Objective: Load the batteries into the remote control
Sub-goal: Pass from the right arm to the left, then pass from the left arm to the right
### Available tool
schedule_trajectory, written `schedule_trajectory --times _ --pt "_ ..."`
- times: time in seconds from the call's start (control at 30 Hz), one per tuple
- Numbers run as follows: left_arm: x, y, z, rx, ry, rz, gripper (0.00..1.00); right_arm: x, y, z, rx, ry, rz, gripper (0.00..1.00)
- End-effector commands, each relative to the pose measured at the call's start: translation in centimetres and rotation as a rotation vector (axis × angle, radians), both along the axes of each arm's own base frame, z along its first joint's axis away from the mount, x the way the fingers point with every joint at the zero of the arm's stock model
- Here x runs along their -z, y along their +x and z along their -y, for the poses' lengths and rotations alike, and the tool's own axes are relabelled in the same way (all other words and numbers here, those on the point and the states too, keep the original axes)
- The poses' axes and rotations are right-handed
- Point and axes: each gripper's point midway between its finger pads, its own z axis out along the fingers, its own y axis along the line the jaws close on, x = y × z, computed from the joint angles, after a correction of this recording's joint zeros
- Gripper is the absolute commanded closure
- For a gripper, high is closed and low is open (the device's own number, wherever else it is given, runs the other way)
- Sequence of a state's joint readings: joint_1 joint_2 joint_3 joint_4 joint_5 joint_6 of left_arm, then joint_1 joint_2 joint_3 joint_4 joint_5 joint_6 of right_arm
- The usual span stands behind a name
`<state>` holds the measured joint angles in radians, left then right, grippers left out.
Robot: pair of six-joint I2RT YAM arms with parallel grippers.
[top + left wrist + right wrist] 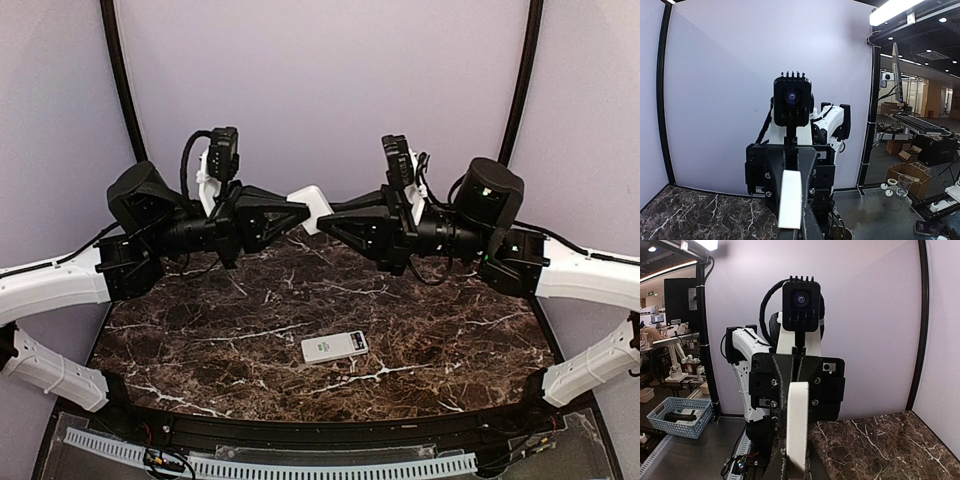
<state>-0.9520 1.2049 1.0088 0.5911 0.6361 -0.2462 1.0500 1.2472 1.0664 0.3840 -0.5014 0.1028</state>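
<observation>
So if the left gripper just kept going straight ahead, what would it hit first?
The right gripper, most likely: it points straight back at the left gripper, and both seem to pinch the same white flat piece between them.

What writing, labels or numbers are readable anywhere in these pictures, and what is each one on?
No text can be read in any view.
remote control: a green mark and tiny button print, too small to read.
white piece held up between the arms: no print shows.
green sign in the room behind, right wrist view: too small and blurred to read.
</observation>
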Motion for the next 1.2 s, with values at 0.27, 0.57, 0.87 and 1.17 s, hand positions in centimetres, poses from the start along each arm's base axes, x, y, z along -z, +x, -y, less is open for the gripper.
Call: schedule_trajectory --times 0.27,0.57,0.87,1.17 --pt "4.3 3.2 -0.6 -0.123 0.217 -0.303 1.0 4.8 0.5 3.3 0.122 -0.36 0.496 0.24" --pt "7.1 5.1 1.5 -0.058 0.366 -0.511 1.0 7.0 3.7 1.9 0.191 -0.494 0.787 0.01" --pt "7.7 5.3 2.0 -0.038 0.385 -0.538 1.0 7.4 5.4 0.8 0.256 -0.498 0.894 0.03" --pt "7.4 5.1 2.0 -0.029 0.384 -0.529 1.0 7.9 5.4 0.5 0.229 -0.515 0.9 0.22"
